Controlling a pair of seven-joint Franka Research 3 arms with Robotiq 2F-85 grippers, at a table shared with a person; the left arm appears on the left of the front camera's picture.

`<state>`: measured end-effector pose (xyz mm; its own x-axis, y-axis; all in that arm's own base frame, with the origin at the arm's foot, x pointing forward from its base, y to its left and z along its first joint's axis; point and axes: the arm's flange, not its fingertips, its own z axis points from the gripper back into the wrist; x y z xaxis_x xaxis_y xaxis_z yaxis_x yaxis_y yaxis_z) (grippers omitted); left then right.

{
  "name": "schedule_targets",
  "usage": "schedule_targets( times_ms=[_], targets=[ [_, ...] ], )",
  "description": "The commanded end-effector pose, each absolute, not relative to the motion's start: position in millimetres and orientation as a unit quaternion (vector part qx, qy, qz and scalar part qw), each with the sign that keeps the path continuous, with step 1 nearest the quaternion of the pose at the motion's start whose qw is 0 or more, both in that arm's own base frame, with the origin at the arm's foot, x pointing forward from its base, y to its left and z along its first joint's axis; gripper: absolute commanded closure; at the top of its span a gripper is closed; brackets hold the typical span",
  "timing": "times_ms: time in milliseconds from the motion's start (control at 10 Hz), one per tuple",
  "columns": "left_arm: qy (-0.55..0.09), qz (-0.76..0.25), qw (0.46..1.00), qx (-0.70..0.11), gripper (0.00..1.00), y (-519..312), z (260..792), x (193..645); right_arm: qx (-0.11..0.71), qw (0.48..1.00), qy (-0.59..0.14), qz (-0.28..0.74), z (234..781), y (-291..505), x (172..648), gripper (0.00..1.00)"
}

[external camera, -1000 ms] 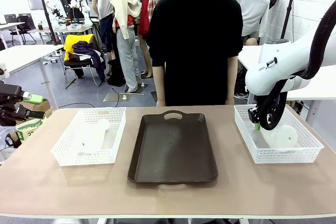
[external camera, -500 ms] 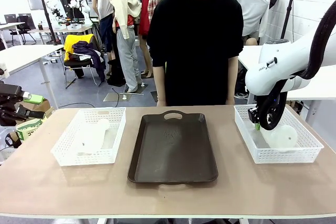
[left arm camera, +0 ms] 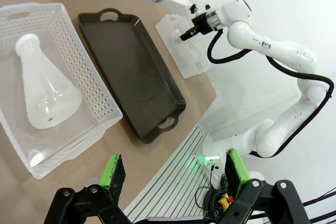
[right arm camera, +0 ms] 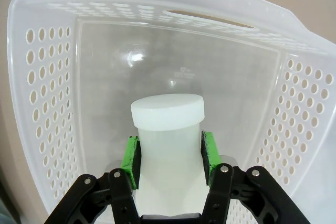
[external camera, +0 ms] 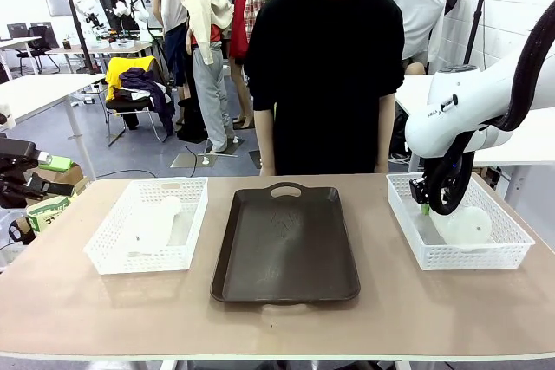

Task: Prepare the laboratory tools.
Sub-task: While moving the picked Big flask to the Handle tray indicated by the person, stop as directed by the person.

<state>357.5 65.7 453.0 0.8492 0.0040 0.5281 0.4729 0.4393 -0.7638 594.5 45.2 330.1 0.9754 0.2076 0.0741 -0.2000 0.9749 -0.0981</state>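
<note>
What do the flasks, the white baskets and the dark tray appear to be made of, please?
Flasks: probably plastic, milky and translucent with a soft sheen, though frosted glass is possible.
Baskets: glossy white moulded plastic, punched with regular holes.
Tray: dark brown, low sheen, likely plastic; moulded cut-out handles.

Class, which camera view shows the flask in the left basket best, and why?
The left wrist view: the left flask lies whole in its basket, seen from above. The front view shows it as a pale shape behind the lattice wall. The right wrist view faces the other flask.
</note>
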Motion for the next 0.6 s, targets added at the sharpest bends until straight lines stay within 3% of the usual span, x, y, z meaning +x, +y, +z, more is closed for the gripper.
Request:
schedule_targets(
  times_ms=[0, 500],
  targets=[
    [-0.245, -0.148, 0.808, -0.516, 0.00, 65.8, 453.0, 358.6, -0.044, 0.992, -0.047, 0.106, 330.3, 46.3, 595.5, 1.00],
    [-0.245, -0.148, 0.808, -0.516, 0.00, 65.8, 453.0, 358.6, 0.001, 0.996, -0.039, 0.086, 398.6, 24.0, 585.1, 1.00]
  ],
)
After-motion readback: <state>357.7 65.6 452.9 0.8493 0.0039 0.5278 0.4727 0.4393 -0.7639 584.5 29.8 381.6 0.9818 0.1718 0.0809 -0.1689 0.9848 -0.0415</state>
